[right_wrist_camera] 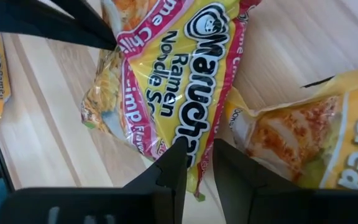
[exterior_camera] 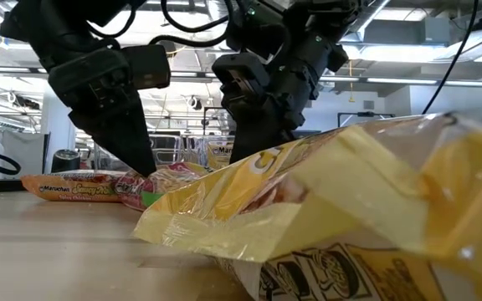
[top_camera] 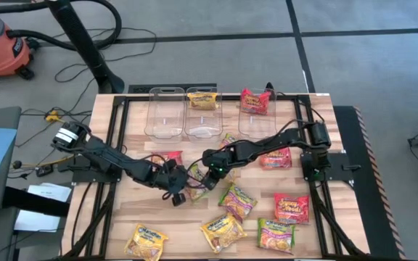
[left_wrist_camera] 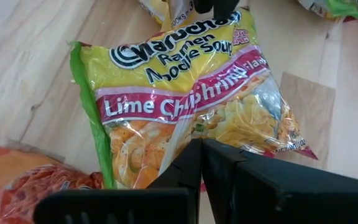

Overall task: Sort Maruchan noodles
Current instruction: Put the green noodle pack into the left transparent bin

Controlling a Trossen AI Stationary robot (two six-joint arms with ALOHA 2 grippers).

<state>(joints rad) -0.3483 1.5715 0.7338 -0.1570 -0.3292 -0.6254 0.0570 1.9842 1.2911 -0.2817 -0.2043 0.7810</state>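
Mid-tabletop (top_camera: 122,217), the right end effector (right_wrist_camera: 194,163) straddles one edge of a Lime Chili Shrimp packet (left_wrist_camera: 185,106), likely to lift it for sorting. The left end effector (left_wrist_camera: 199,163), fully closed and empty, meets its opposite edge. Beyond stand clear bins (top_camera: 164,112).

lime shrimp packet (right_wrist_camera: 166,93) between hand (right_wrist_camera: 197,165) fingers

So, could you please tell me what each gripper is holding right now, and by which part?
The right gripper straddles one edge of the Lime Chili Shrimp packet; the shut left gripper meets its opposite edge, grip unclear.
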